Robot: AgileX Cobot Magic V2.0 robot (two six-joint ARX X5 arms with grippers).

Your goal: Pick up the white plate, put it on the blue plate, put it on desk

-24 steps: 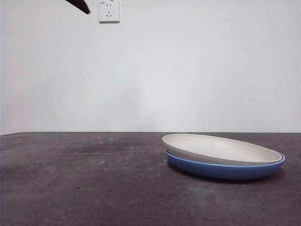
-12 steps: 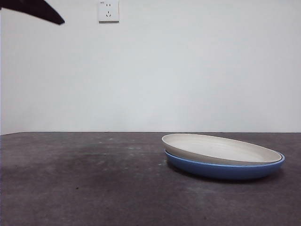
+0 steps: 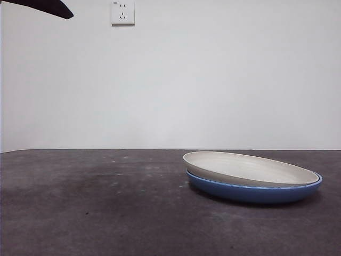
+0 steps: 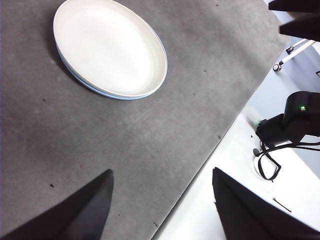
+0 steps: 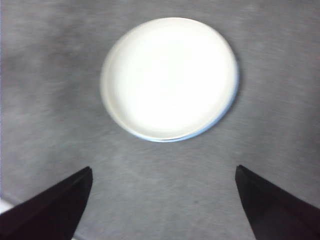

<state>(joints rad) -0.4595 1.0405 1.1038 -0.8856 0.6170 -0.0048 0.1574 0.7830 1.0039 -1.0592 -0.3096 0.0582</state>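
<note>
The white plate (image 3: pixel 250 167) rests inside the blue plate (image 3: pixel 256 193) on the desk (image 3: pixel 96 213), right of centre in the front view. My left gripper (image 4: pixel 161 172) hangs high over the desk's edge, open and empty, well apart from the white plate (image 4: pixel 110 47); only a thin blue plate rim (image 4: pixel 112 96) shows under it. My right gripper (image 5: pixel 163 168) is also high up, open and empty, with the white plate (image 5: pixel 170 77) ahead of its jaws and a sliver of blue plate (image 5: pixel 200 134) showing. A black arm tip (image 3: pixel 48 6) shows at the front view's top left corner.
A wall socket (image 3: pixel 123 12) sits on the white wall behind. In the left wrist view the desk edge (image 4: pixel 200 165) runs diagonally, with a black device and cables (image 4: pixel 292 125) on the pale surface beyond it.
The black arm tip at the top of the front view has shifted left toward the corner and dropped slightly. The stacked plates have not moved.
</note>
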